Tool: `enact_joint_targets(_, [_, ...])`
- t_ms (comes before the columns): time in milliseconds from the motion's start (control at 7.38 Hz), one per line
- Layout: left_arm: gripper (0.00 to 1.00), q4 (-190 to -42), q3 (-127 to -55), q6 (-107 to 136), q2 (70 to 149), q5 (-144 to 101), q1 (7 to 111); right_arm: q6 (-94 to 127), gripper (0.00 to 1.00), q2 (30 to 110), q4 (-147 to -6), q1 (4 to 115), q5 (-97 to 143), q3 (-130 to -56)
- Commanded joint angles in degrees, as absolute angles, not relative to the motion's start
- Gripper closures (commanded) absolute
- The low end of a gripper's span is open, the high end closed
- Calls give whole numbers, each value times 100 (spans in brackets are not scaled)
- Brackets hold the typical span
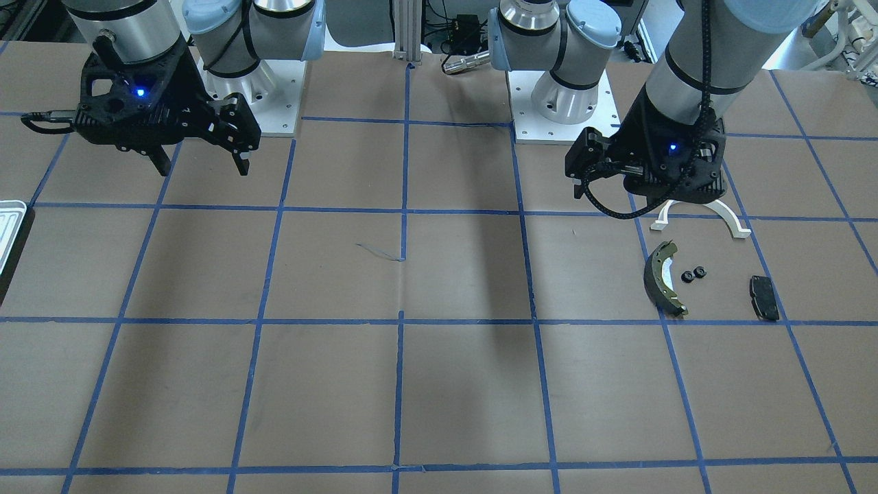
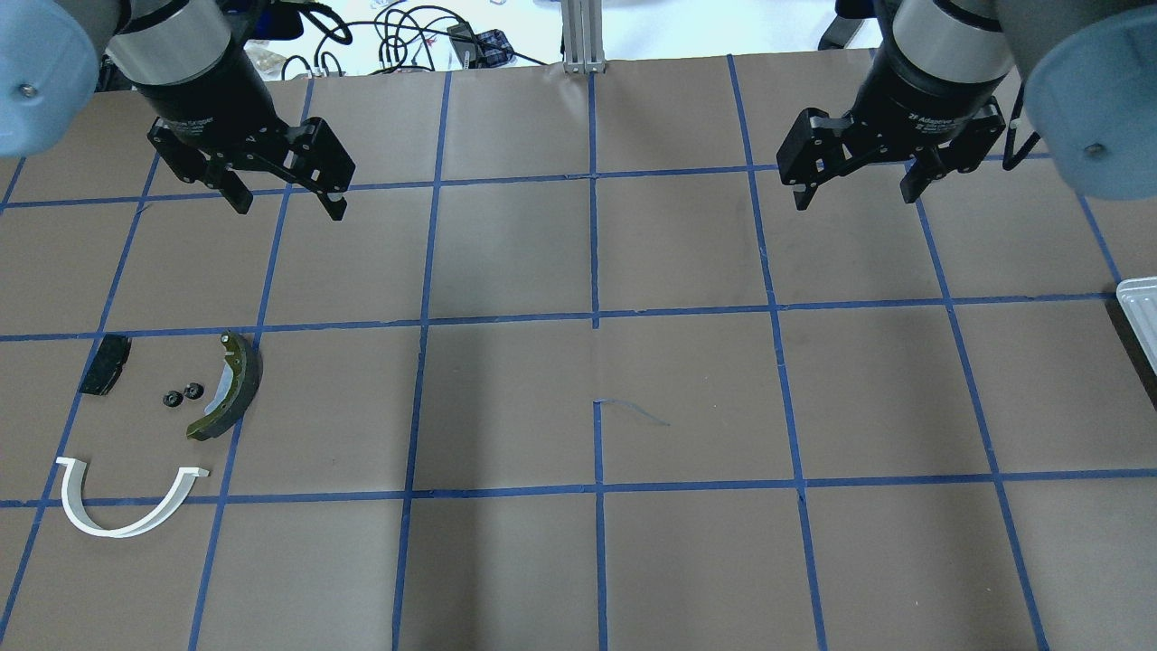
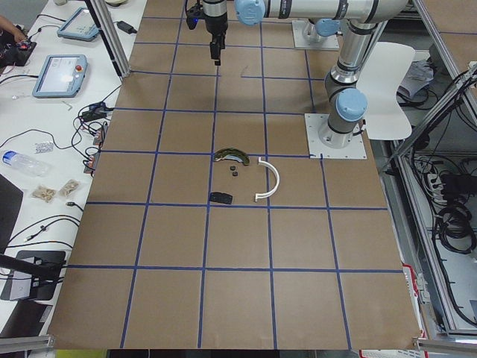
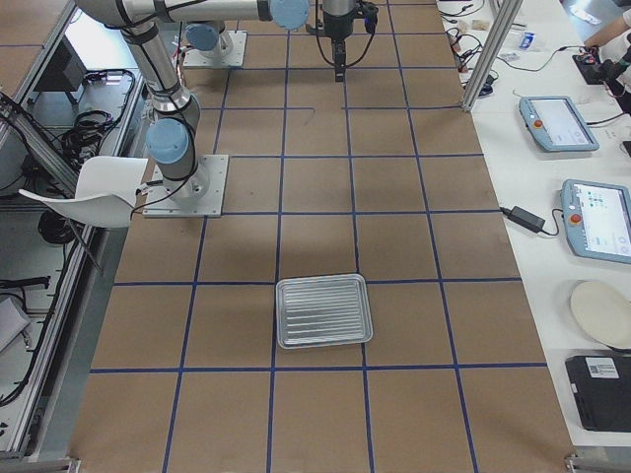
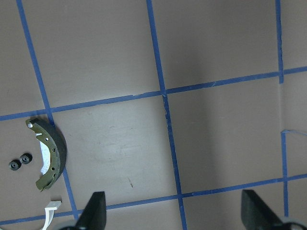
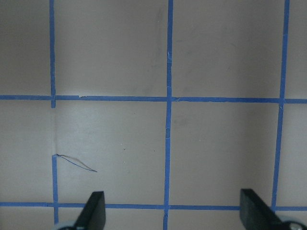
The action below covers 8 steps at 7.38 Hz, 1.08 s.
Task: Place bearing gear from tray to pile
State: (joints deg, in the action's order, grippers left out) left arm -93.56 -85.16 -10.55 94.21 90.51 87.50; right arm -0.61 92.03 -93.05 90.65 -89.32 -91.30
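Over on the robot's left side of the table, seen from overhead, the pile (image 2: 246, 380) holds two small black gears (image 2: 192, 391). They lie side by side, between a flat black pad (image 2: 104, 364) at their 10 o'clock and a curved brake shoe (image 2: 230, 409) just beside them at 3 o'clock. A white half-ring bracket (image 2: 113, 533) sits apart at 6 o'clock.

From the left gripper (image 2: 289, 208), which hangs wide open and empty, the gears lie at about 7 o'clock. This arm is much the nearer to them. The right gripper (image 2: 854, 197) is also spread wide and holds nothing. The tray (image 2: 1141, 312) lies at its 4 o'clock, at the edge of the overhead view.

From the side the tray's ribbed floor looks bare, so I'd judge there's no gear left to fetch. The gears are round, so there is no long axis to line up on.

The right gripper's collar carries white lettering too small to make out.
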Motion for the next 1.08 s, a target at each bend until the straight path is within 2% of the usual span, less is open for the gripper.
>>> enact_joint_targets(0, [0,-9343,-8525,-1055,9431,9097,8745,-35,0,9202,-9316,9062,-8903,-9123])
enact_joint_targets(949, [0,-9351,-8543,-958,9510,9035,8815,-35,0,9202,-9308,9062,-8930,-9132])
